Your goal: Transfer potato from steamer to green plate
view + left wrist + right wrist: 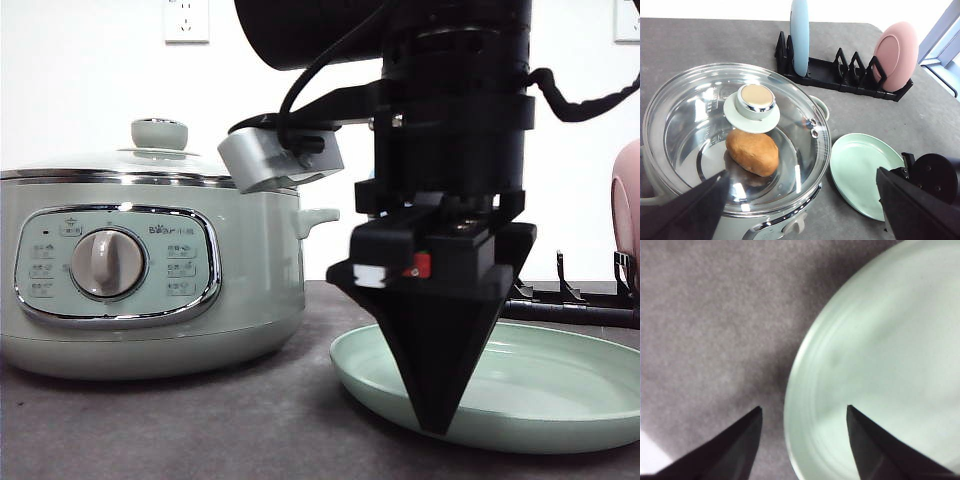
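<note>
- Front view: the steamer [150,275] fills the left half of the frame, its lid [120,160] on; the plate [560,385] lies low at the right, just beside it. The right gripper [438,425] hangs in the centre, its dark tips pointing down at the plate's near-left rim; from this side I cannot tell how far the fingers stand apart
- Left wrist view: the potato [752,152] lies inside the steamer, left of centre, under the glass lid and just below the lid's knob [756,98]. The plate sits at lower right, bare. A rack [840,75] along the top holds a blue plate [800,35] and a pink plate [896,55] on edge. The left gripper [800,220] shows as two dark fingers in the lower corners, wide apart, holding nothing
- Right wrist view: the right gripper's fingers [740,445] are apart and empty, straddling the plate's rim where it meets the table [700,315]
- Step in hand, as I judge it: the very start, with the potato not yet reached. The lid must come off by its knob first, then an open gripper can close on the potato and carry it to the plate
</note>
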### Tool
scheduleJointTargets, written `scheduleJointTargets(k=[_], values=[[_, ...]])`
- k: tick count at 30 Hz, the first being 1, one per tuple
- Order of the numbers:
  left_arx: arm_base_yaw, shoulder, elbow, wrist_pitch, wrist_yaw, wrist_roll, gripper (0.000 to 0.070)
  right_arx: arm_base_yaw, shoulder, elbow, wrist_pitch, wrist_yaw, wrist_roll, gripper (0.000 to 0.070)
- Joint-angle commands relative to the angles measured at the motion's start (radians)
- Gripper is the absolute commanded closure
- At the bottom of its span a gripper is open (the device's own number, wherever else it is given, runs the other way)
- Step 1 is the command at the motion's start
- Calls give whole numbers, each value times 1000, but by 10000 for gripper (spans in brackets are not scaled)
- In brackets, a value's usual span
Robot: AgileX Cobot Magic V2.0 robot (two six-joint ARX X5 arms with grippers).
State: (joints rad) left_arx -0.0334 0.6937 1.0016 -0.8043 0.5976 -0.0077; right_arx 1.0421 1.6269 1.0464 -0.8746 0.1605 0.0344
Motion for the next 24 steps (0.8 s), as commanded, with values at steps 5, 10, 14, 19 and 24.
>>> scheduleJointTargets(k=[5, 10, 14, 19, 24], values=[[-2, 5, 24, 10, 3, 18, 104, 2, -64, 67, -10, 5, 6, 355], [-2, 5, 24, 10, 2, 18, 104, -30, -167, 131, -7, 3, 4, 355], [-2, 5, 24, 10, 3, 18, 105, -75, -247, 180, 14, -31, -10, 355], [-2, 5, 24, 10, 2, 18, 104, -156, -329, 239, 58, -183, -14, 355], [-2, 5, 24, 10, 2, 16, 104, -235, -382, 264, 108, -406, -13, 355]])
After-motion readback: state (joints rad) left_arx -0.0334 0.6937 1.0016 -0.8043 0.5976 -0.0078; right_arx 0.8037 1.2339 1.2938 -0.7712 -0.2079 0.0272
